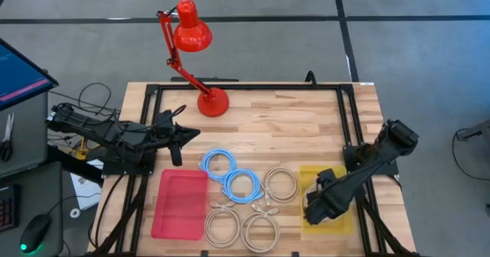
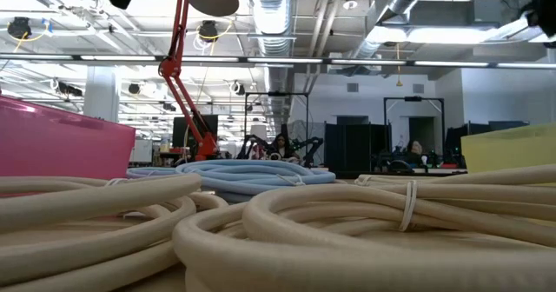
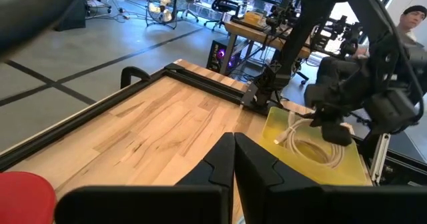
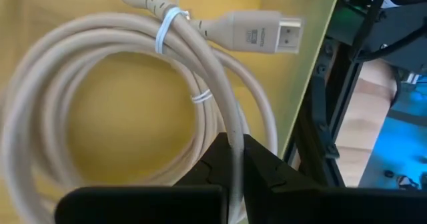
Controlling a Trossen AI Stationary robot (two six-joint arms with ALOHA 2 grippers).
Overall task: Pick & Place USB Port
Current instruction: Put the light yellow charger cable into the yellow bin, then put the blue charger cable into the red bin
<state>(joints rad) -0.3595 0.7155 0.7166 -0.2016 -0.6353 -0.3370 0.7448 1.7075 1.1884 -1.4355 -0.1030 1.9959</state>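
Note:
A beige coiled cable (image 4: 100,91), tied with white ties and ending in a flat plug (image 4: 263,32), hangs over the yellow tray (image 1: 337,182) at the table's right near side. My right gripper (image 1: 312,211) is above that tray and shut on the coil. My left gripper (image 1: 178,138) waits with its fingers shut (image 3: 233,161) over the table's left side, touching nothing. From the left wrist view the coil (image 3: 313,147) appears to hang over the yellow tray (image 3: 280,121) under my right gripper (image 3: 330,129). My right gripper pinches one strand of the beige coil (image 4: 233,127) between its two fingers (image 4: 217,159), on the side of the loop below the plug. The fingers come from above, pointing down into the yellow tray. The rest of the coil hangs over the tray floor.
A pink tray (image 1: 180,203) sits at the near left. Two blue cable coils (image 1: 230,174) and three beige coils (image 1: 279,184) lie in the table's middle and near side. A red desk lamp (image 1: 195,58) stands at the far edge. Black frame rails (image 1: 245,87) border the table.

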